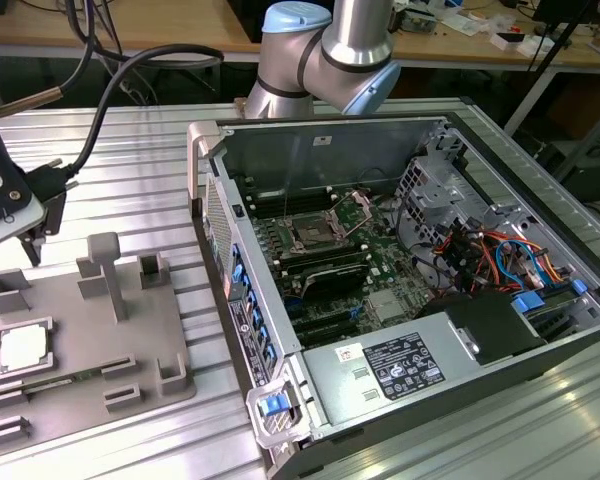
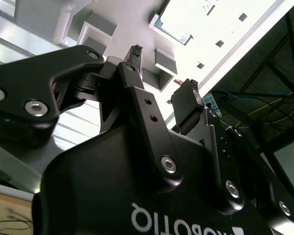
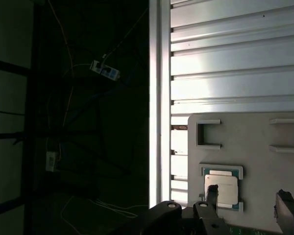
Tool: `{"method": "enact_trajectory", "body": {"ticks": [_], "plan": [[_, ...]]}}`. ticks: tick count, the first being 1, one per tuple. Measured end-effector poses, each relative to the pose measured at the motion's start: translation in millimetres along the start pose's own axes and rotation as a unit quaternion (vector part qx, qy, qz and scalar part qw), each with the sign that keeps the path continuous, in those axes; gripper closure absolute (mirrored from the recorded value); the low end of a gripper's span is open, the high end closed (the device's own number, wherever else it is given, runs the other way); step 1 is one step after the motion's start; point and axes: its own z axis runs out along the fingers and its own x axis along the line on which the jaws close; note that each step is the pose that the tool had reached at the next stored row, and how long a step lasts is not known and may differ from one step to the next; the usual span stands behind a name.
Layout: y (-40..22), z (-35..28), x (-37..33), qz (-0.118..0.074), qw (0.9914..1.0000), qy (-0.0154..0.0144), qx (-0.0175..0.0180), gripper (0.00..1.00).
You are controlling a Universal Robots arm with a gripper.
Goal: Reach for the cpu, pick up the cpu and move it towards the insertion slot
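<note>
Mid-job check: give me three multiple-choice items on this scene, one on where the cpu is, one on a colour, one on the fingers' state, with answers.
1. The cpu lies:
A) in a recess of the fixture
B) on the floor
C) atop a monitor

2. The fixture is:
A) red
B) grey
C) green

3. The fingers of the gripper are:
A) shut on the cpu
B) shut on a screwdriver
C) open and empty

Answers:
1. A: the exterior view shows it seated in the recess.
2. B: its plastic shows plain grey.
3. C: the second wrist view shows a clear gap between them.
</note>
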Motion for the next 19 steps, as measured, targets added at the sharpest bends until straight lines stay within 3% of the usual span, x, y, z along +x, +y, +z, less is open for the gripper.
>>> {"method": "enact_trajectory", "body": {"ticks": [19], "plan": [[-1.2,5.8,0.0,0.0,1.0,0.0,0.0,0.47]]}}
